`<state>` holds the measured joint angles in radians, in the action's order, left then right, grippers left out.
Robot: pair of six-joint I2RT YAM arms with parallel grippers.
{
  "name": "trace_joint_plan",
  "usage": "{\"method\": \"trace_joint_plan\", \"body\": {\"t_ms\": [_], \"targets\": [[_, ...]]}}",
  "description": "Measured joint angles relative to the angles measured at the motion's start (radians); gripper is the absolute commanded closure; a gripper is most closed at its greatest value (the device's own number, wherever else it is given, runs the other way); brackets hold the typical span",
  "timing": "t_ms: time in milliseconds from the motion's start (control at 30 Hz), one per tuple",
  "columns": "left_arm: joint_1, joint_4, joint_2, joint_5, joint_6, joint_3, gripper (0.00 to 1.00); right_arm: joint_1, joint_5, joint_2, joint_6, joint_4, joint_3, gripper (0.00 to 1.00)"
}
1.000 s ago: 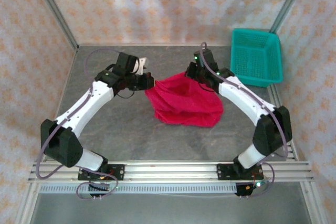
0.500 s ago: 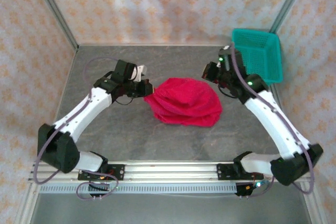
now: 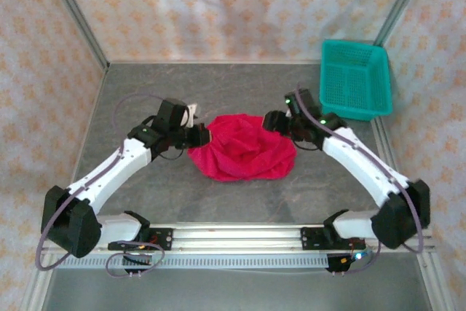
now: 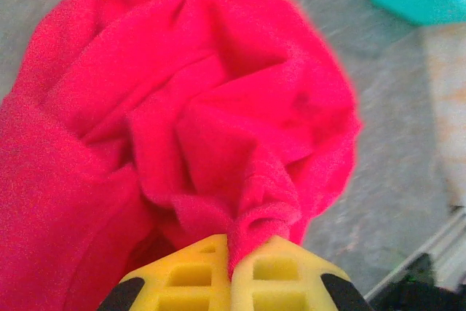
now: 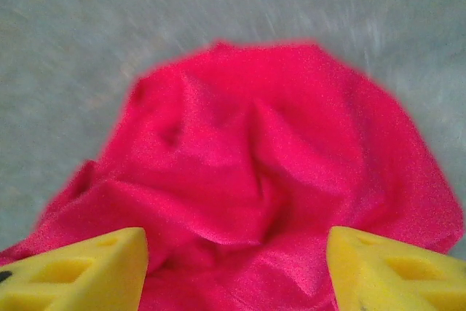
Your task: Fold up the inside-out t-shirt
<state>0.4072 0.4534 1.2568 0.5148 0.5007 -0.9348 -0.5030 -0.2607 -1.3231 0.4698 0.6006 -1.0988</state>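
Left gripper (image 4: 231, 271): clenched on a shirt (image 4: 182, 107) fold
Right gripper (image 5: 237, 260): released, jaws apart above shirt
Shirt: bunched on counter (image 3: 182, 194)

I can read no text, label, brand, number or sign in any of my views. The red t-shirt (image 3: 244, 149) in the middle of the frame, the teal basket (image 3: 353, 44) at the upper right and the grey counter (image 3: 218, 85) look plain as far as I can tell. The walls (image 3: 218, 5) along the top carry a repeating orange ornament, not lettering.
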Motion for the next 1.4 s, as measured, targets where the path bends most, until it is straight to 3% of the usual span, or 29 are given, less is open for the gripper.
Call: {"method": "trace_joint_plan", "body": {"t_ms": [333, 433, 467, 567, 633, 900, 1067, 1133, 1200, 1267, 1300, 1400], "targets": [[-0.003, 0.007, -0.015, -0.060, -0.004, 0.086, 1.00, -0.170, -0.024, -0.180, -0.071, -0.162, 0.095, 0.22], [-0.011, 0.013, -0.021, -0.066, -0.004, 0.095, 1.00, -0.191, -0.026, -0.250, -0.092, -0.190, 0.088, 0.26], [-0.016, 0.014, -0.024, -0.069, -0.004, 0.095, 1.00, -0.192, -0.026, -0.275, -0.099, -0.193, 0.080, 0.33], [-0.034, 0.015, -0.042, -0.078, -0.004, 0.095, 1.00, -0.192, -0.022, -0.369, -0.121, -0.197, 0.031, 0.81], [-0.045, 0.018, -0.060, -0.080, -0.004, 0.095, 1.00, -0.192, -0.008, -0.421, -0.130, -0.179, -0.028, 1.00], [-0.055, 0.043, -0.090, -0.119, -0.041, 0.095, 1.00, -0.159, 0.060, -0.404, -0.147, -0.071, -0.286, 1.00], [-0.055, 0.043, -0.087, -0.138, -0.050, 0.095, 1.00, -0.088, 0.029, -0.343, -0.143, -0.039, -0.320, 1.00], [-0.055, 0.027, -0.081, -0.138, -0.049, 0.095, 0.92, -0.072, -0.008, -0.338, -0.138, -0.040, -0.319, 1.00], [-0.055, 0.021, -0.076, -0.139, -0.049, 0.095, 0.60, -0.065, -0.061, -0.341, -0.130, -0.043, -0.311, 1.00], [-0.048, 0.020, -0.077, -0.151, -0.053, 0.095, 0.42, -0.063, -0.105, -0.353, -0.126, -0.047, -0.307, 1.00], [-0.041, 0.019, -0.079, -0.162, -0.053, 0.095, 0.37, -0.063, -0.123, -0.363, -0.125, -0.050, -0.307, 1.00], [0.010, -0.004, -0.097, -0.187, -0.078, 0.094, 0.34, -0.063, -0.164, -0.394, -0.119, -0.064, -0.293, 1.00]]}}
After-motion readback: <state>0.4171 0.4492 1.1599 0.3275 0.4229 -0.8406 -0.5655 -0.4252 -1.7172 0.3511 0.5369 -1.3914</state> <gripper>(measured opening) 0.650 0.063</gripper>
